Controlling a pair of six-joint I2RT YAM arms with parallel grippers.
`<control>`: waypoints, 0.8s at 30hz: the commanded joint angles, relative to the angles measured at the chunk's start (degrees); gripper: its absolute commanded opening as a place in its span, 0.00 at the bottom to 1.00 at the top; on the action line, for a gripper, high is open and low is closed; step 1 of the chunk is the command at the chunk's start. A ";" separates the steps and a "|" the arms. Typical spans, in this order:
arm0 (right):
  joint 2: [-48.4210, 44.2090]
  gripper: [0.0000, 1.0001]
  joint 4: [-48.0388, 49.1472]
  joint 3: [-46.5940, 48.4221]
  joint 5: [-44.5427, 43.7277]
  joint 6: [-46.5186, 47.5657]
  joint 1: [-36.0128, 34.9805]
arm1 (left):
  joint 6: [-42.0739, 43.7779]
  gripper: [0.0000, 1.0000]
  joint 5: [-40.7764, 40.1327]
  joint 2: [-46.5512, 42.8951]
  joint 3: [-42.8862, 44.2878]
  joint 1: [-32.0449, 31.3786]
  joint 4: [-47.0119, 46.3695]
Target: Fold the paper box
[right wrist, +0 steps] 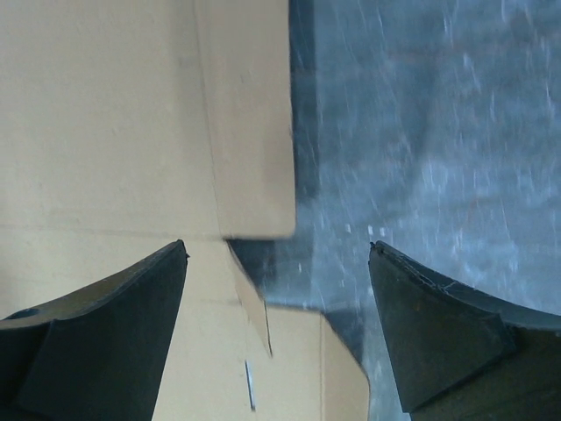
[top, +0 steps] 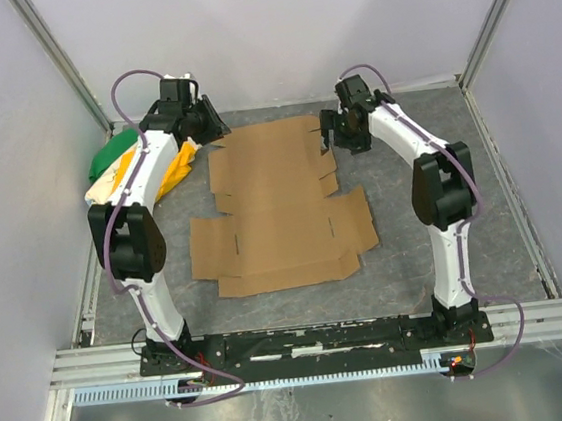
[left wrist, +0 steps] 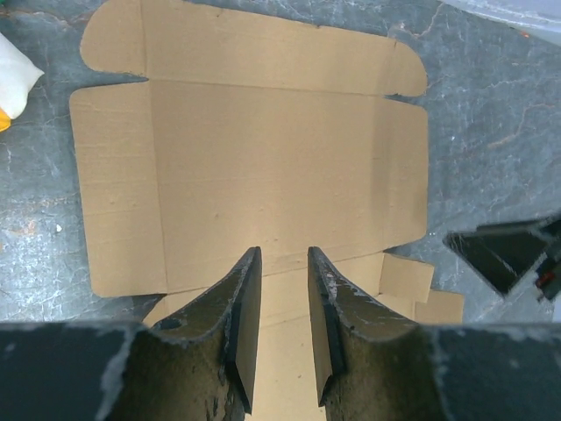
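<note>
I see the paper box [top: 281,205] lying flat and unfolded mid-tabletop [top: 502,207]. My left fingers [left wrist: 245,307], narrowly parted and empty, hang over its 11 o'clock corner. My right fingers [right wrist: 105,333], spread wide, straddle its 1 o'clock edge.

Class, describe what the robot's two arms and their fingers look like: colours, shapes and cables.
The left arm and right arm are alike: white curved segments joined by bulky black joints, on a black base plate. A thin purple cable loops along each. Both end in black, wedge-shaped fingers, scuffed pale at the edges.
</note>
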State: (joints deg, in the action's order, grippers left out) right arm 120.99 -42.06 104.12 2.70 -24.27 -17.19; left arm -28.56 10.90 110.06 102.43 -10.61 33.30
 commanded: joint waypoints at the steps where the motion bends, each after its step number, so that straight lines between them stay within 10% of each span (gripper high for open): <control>1: 7.26 0.92 -3.05 10.17 0.33 3.11 0.07 | 0.69 0.35 2.29 -1.01 1.11 -0.02 -0.54; 24: 18.64 0.48 7.39 18.31 14.52 -0.01 2.60 | 3.54 0.17 7.73 -19.49 -24.39 -0.91 -1.62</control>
State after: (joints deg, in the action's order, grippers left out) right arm 140.75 -38.24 122.69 13.54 -24.23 -14.37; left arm -26.74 13.91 96.40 81.84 -10.63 33.82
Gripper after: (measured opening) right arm 0.516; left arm 0.219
